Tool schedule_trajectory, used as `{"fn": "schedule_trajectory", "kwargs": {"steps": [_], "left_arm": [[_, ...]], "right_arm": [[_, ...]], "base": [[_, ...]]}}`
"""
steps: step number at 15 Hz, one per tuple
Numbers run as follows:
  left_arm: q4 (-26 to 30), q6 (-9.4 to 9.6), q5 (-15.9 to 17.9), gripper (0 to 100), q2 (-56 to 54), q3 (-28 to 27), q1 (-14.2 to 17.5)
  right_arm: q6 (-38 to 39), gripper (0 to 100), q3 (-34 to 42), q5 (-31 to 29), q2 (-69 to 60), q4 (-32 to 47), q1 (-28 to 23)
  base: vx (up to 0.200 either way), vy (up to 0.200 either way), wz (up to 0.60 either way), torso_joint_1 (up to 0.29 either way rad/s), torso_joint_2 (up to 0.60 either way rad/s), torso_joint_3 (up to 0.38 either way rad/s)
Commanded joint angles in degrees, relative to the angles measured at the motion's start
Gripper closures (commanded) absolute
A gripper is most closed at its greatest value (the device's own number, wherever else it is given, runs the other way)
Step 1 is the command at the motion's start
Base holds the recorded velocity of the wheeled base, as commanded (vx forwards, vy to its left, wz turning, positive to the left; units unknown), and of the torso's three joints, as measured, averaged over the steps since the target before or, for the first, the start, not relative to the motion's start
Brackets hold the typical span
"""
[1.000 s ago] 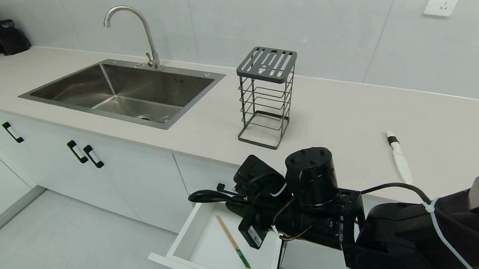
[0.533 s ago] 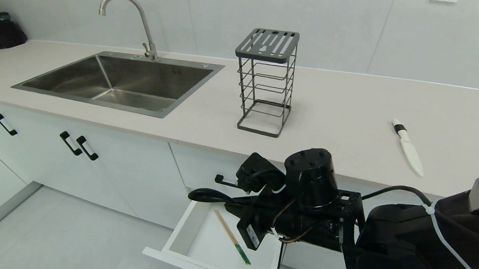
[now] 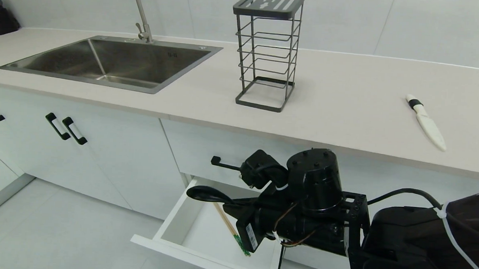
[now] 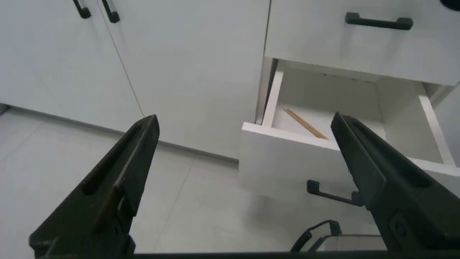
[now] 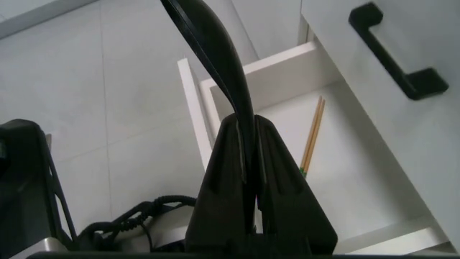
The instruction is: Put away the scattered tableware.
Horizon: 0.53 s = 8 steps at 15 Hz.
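My right gripper (image 3: 239,207) is shut on the handle of a black spoon (image 3: 207,193), held level above the open white drawer (image 3: 185,256) under the counter. In the right wrist view the spoon (image 5: 213,57) sticks out past the gripper (image 5: 248,137) over the drawer's side wall (image 5: 192,101). A pair of chopsticks (image 3: 228,230) lies inside the drawer, seen also as chopsticks (image 5: 313,135). A white knife (image 3: 426,123) with a black band lies on the counter at the right. My left gripper (image 4: 243,124) is open and hangs low in front of the drawer (image 4: 287,158), holding nothing.
A dark wire rack (image 3: 267,51) stands on the counter's middle. The steel sink (image 3: 117,60) with its faucet is at the left. Cabinet doors with black handles (image 3: 66,129) sit below the counter, and a shut drawer's handle (image 3: 224,164) is just above the open one.
The whole picture has shifted: the camera sank, so the counter sits higher in view. The right gripper keeps its hold on the spoon, still over the drawer.
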State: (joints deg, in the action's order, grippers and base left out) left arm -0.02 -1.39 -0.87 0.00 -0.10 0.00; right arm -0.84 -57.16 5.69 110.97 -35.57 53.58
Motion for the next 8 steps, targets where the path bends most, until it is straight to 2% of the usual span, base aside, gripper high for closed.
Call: {"fn": "schedule_trajectory", "kwargs": {"steps": [1,8], "left_arm": [[0.02,-0.02,-0.01,0,0.0,0.01,0.0],[-0.06,-0.02,-0.01,0,0.0,0.01,0.0]], "right_arm": [[-0.04,100,0.12,0.02,-0.23,-0.02,0.04],[-0.04,100,0.03,0.02,-0.23,-0.02,0.04]], "base": [[0.0,0.0,0.0,-0.242,0.44,0.193],[0.0,0.0,0.0,-0.232,0.36,0.156]]}}
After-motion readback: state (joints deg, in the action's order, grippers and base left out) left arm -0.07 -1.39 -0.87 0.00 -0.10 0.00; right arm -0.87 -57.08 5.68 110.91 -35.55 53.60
